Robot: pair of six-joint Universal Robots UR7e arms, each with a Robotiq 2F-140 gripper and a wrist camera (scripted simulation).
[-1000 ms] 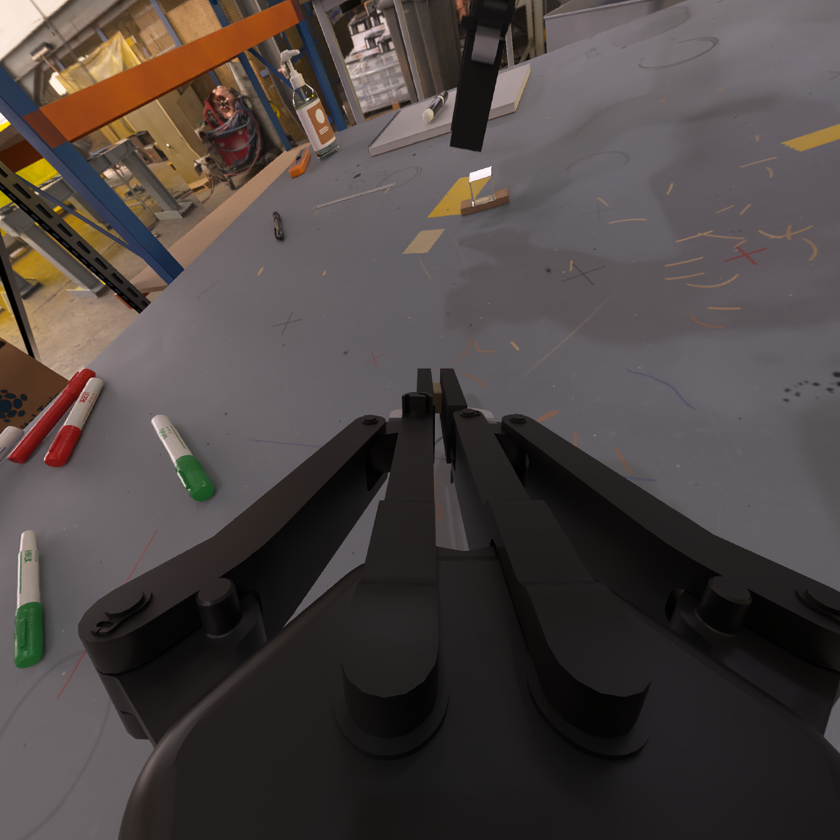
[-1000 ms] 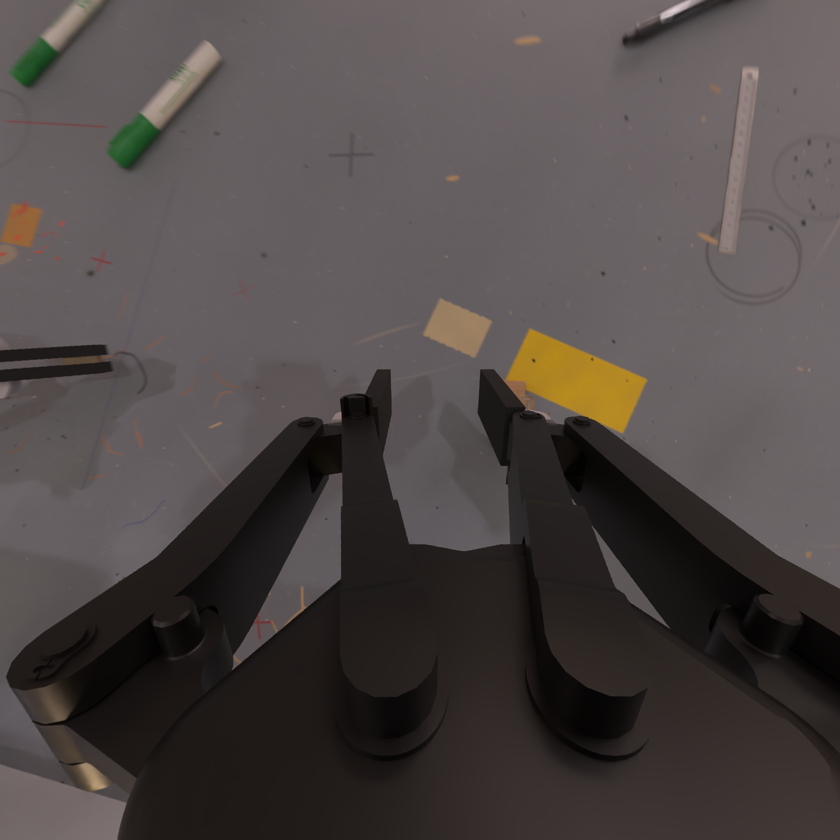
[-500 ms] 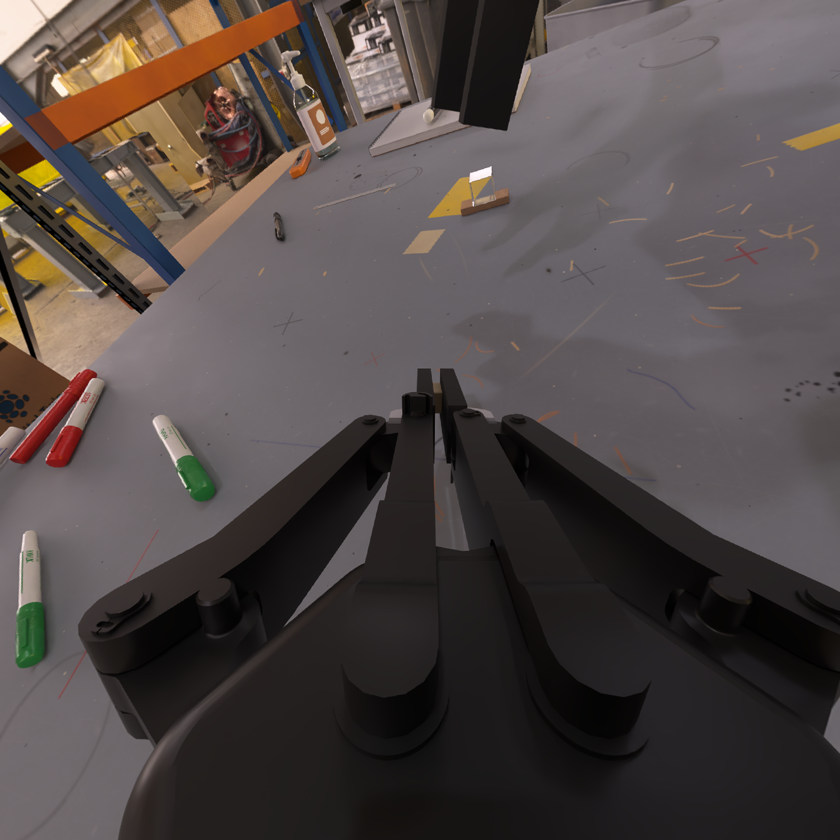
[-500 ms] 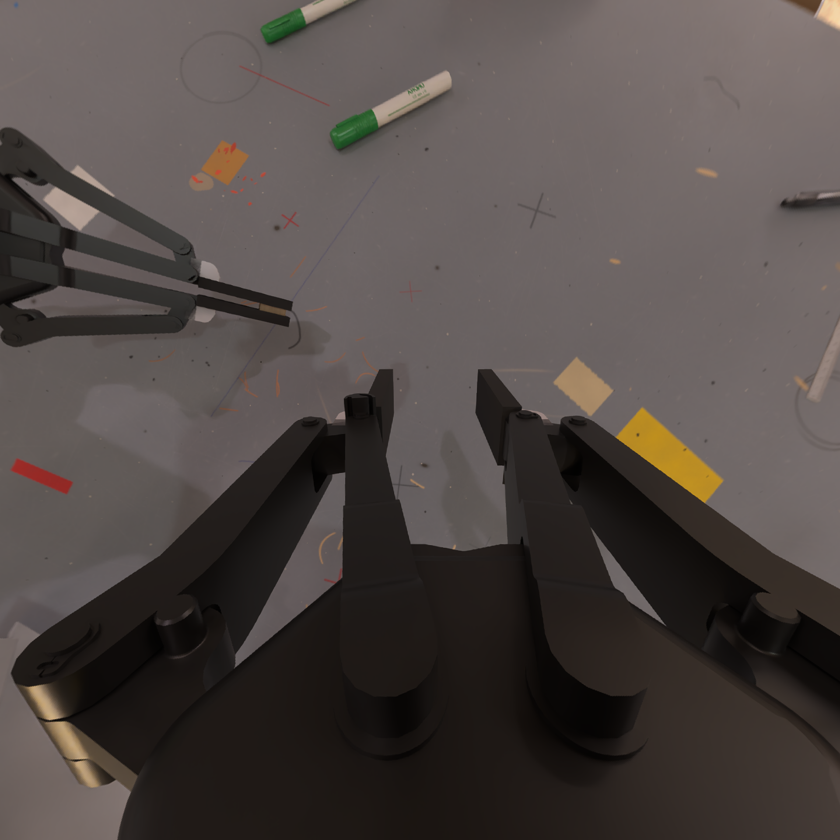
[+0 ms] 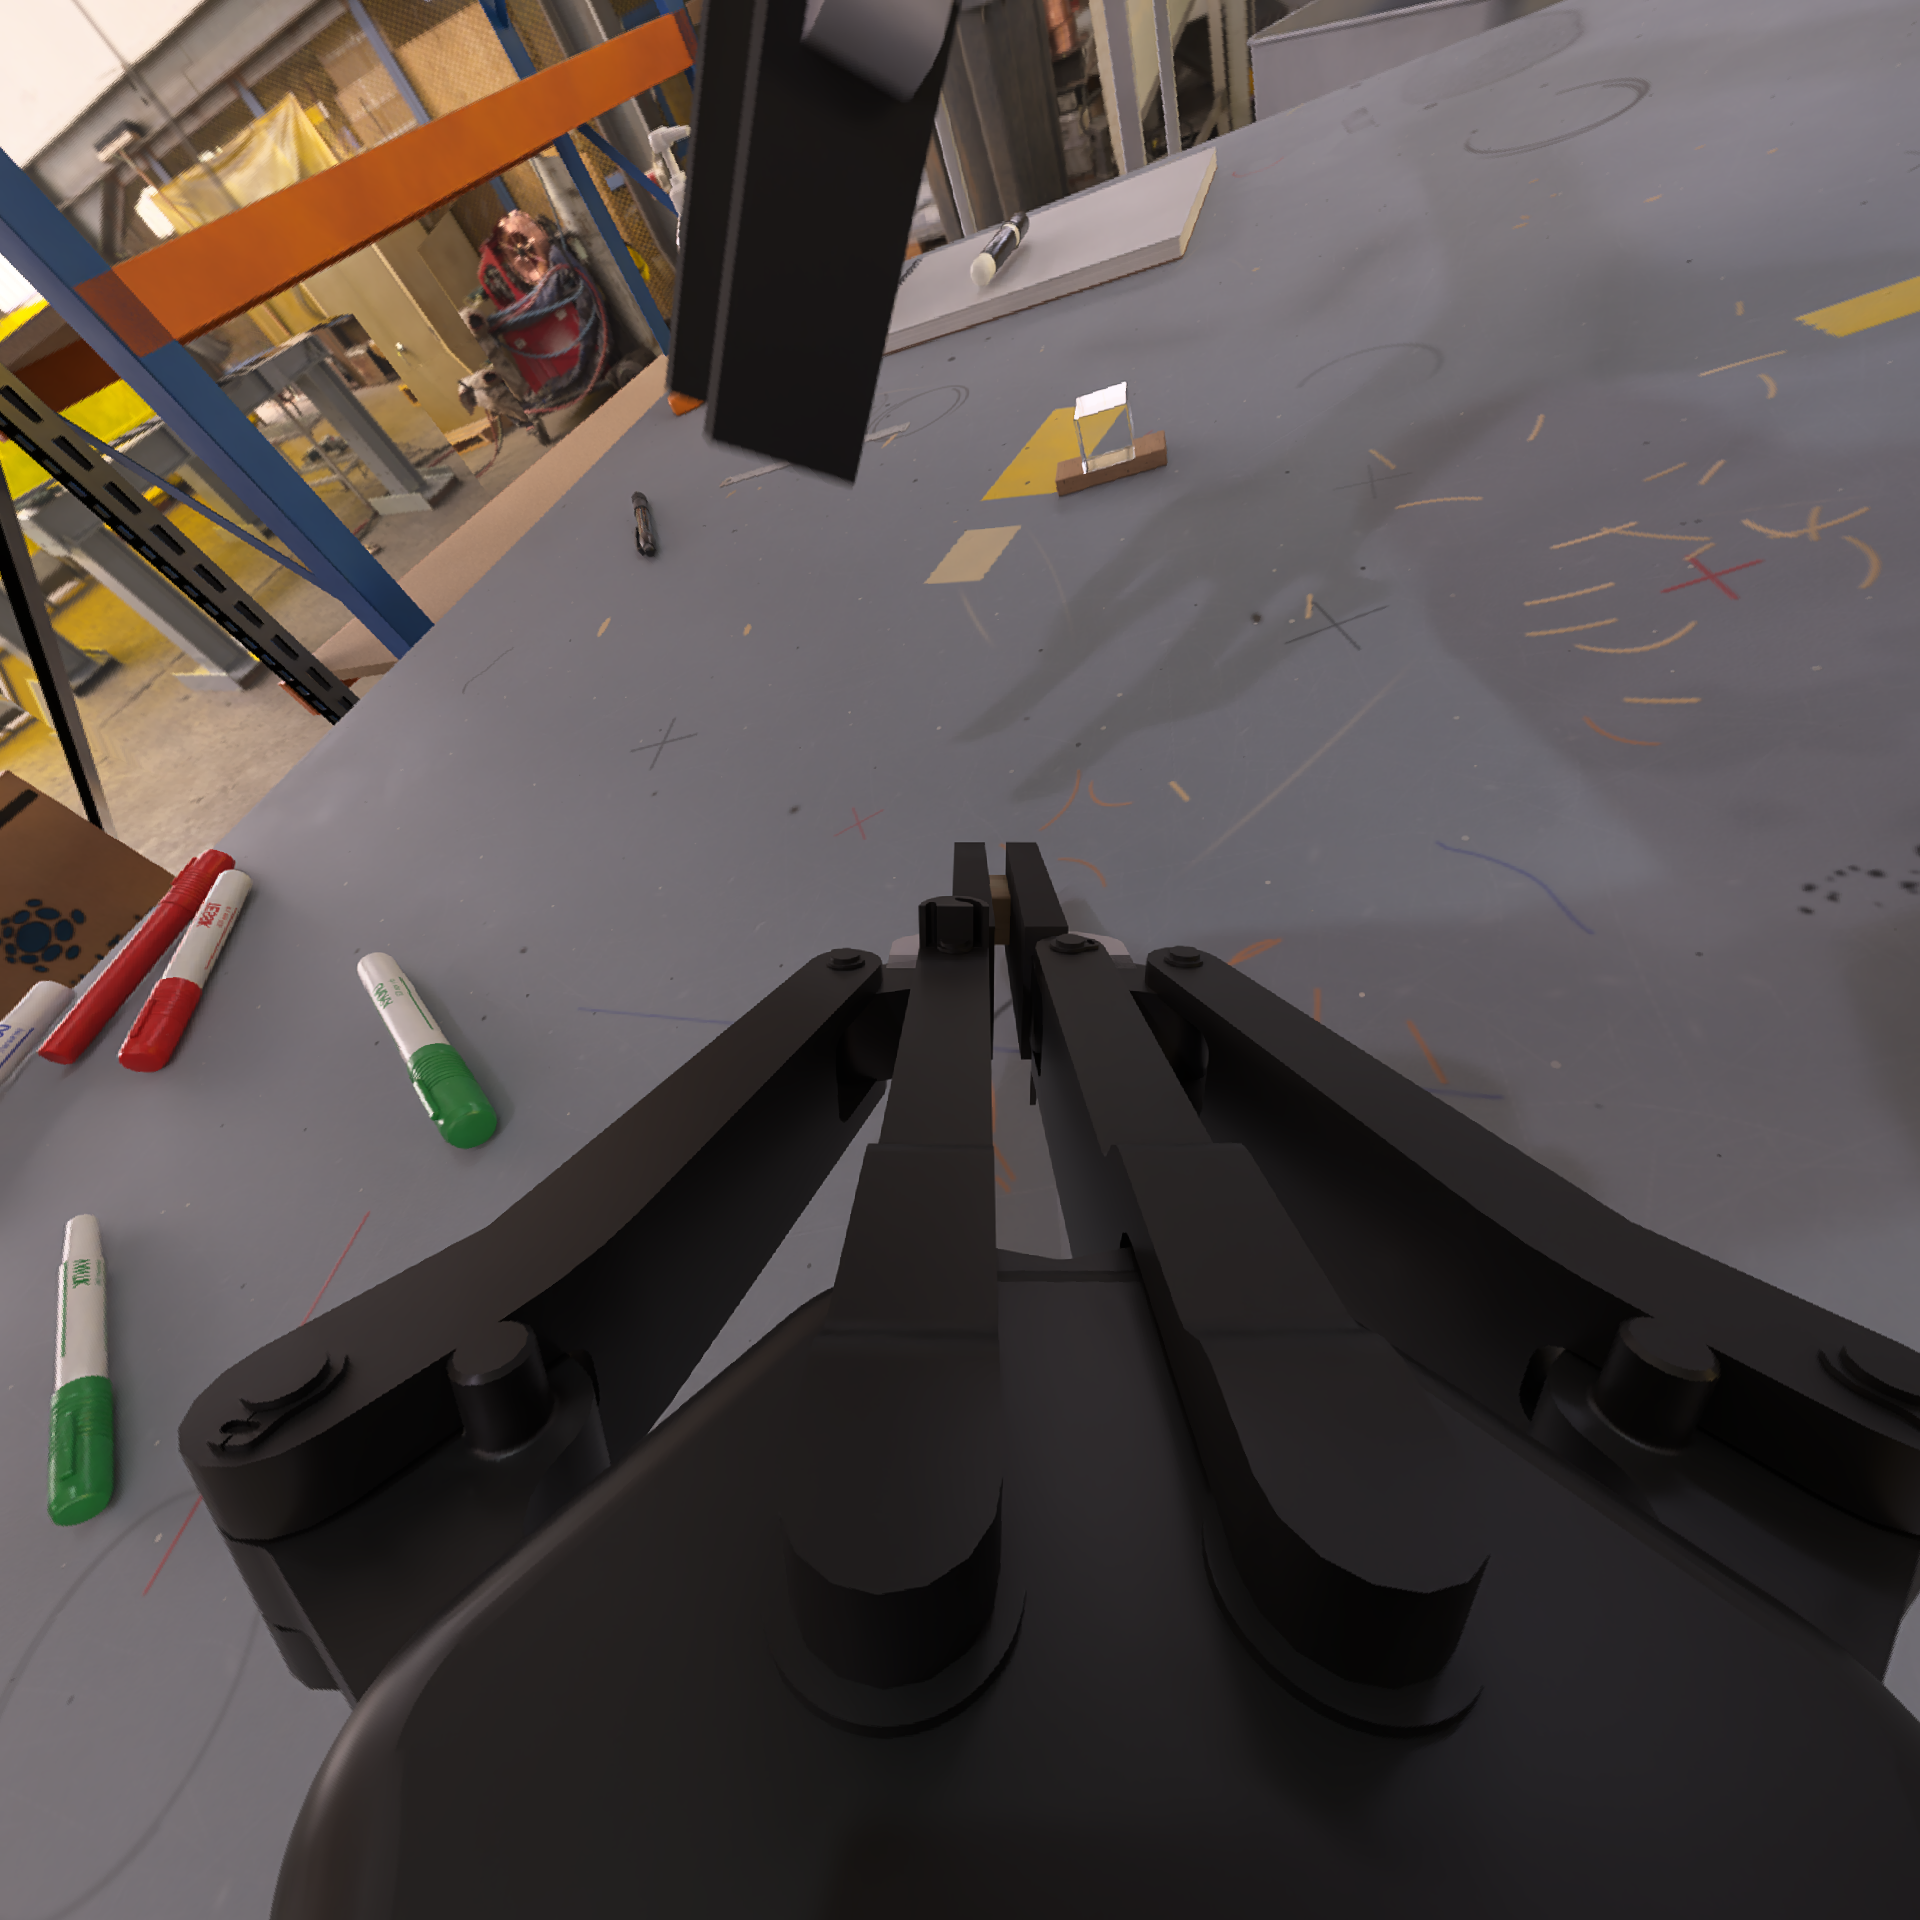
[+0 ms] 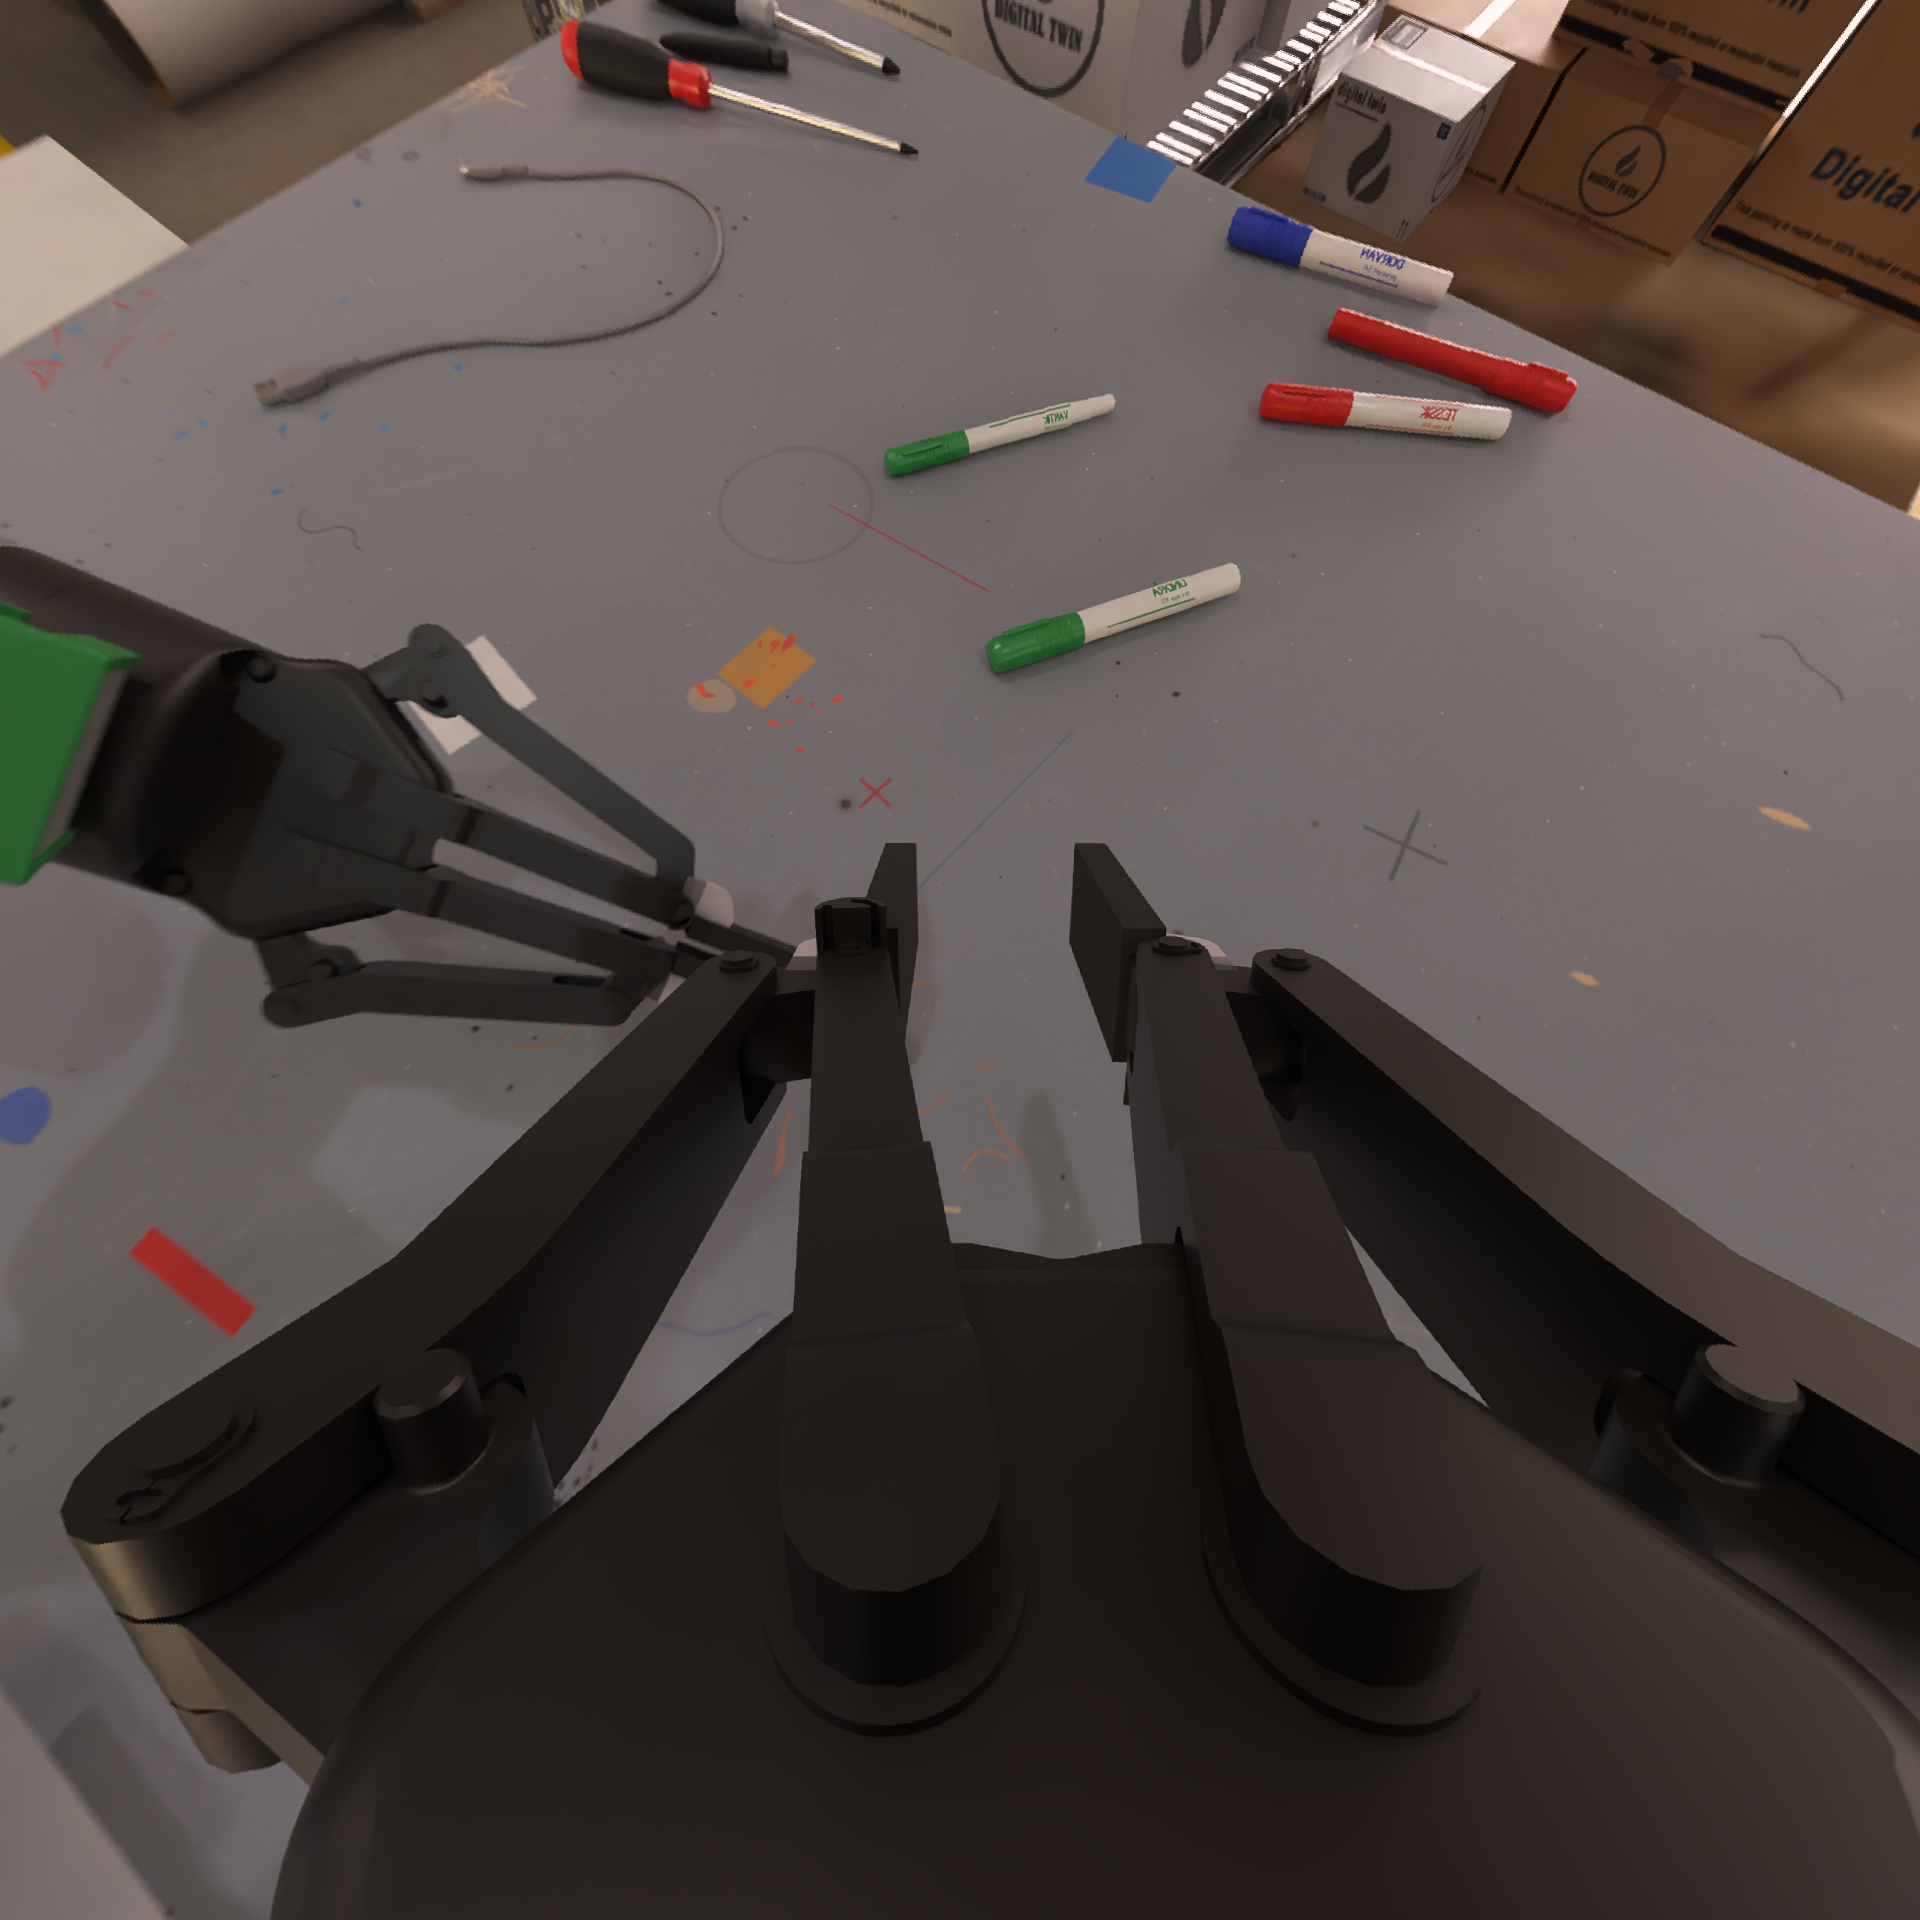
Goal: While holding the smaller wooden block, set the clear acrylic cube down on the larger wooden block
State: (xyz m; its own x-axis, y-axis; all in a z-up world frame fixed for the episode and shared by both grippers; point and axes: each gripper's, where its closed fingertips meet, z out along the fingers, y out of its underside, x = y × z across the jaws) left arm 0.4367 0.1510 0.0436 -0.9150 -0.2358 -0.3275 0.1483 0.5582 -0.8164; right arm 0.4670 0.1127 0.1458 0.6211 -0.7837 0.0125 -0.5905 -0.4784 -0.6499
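Observation:
In the left wrist view the clear acrylic cube [image 5: 1103, 424] stands on the larger wooden block [image 5: 1112, 476], far across the grey table [image 5: 1351, 935]. My left gripper [image 5: 995, 883] is shut on the smaller wooden block [image 5: 1000, 912], a sliver of wood between the fingertips, held above the table. The right gripper's fingers [image 5: 790, 239] hang large at the top of that view. In the right wrist view my right gripper [image 6: 995, 883] is open and empty above the table. The left gripper [image 6: 717, 935] shows there at the left, its tips hidden behind my own finger. Cube and larger block are out of that view.
Green markers [image 5: 426, 1049] [image 5: 78, 1371] and red markers [image 5: 182, 966] lie at the left. A black pen [image 5: 644, 523] and a white board [image 5: 1049, 260] lie farther off. In the right wrist view: green [image 6: 1112, 618], red [image 6: 1382, 410] and blue [image 6: 1340, 255] markers, a screwdriver [image 6: 727, 94], a cable [image 6: 520, 312], cardboard boxes [image 6: 1621, 156].
The right gripper has risen and swung away from the cube and block toward the left arm, staying open and empty. The left gripper has held still with the smaller block.

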